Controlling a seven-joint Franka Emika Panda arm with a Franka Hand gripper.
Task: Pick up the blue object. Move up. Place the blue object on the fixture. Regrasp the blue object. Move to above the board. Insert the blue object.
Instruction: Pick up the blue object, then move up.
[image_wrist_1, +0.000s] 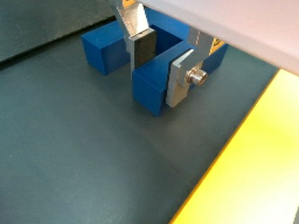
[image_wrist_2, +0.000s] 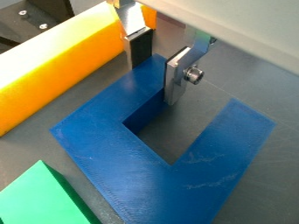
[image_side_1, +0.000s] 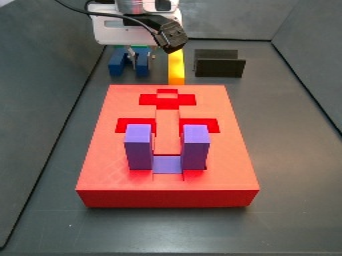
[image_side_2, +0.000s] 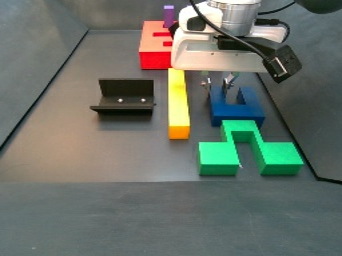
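The blue object (image_side_2: 238, 108), a dark blue U-shaped block, lies flat on the dark floor between the yellow bar and the green block. My gripper (image_side_2: 230, 85) is low over it. In both wrist views the fingers straddle one prong of the blue object (image_wrist_1: 149, 92) (image_wrist_2: 105, 149): one dark pad sits inside the slot and the other plate lies against the outer face, both touching. The gripper (image_wrist_1: 163, 66) (image_wrist_2: 158, 70) is shut on that prong. The fixture (image_side_2: 127, 98) (image_side_1: 218, 65) stands empty beyond the yellow bar. The red board (image_side_1: 167, 180) (image_side_2: 154, 45) lies apart.
A yellow bar (image_side_2: 178, 105) (image_wrist_2: 59, 66) lies right beside the blue object. A green block (image_side_2: 247, 148) (image_wrist_2: 41, 197) lies close by its base. A purple U-shaped block (image_side_1: 167, 150) sits in a recess of the board. Grey walls enclose the floor.
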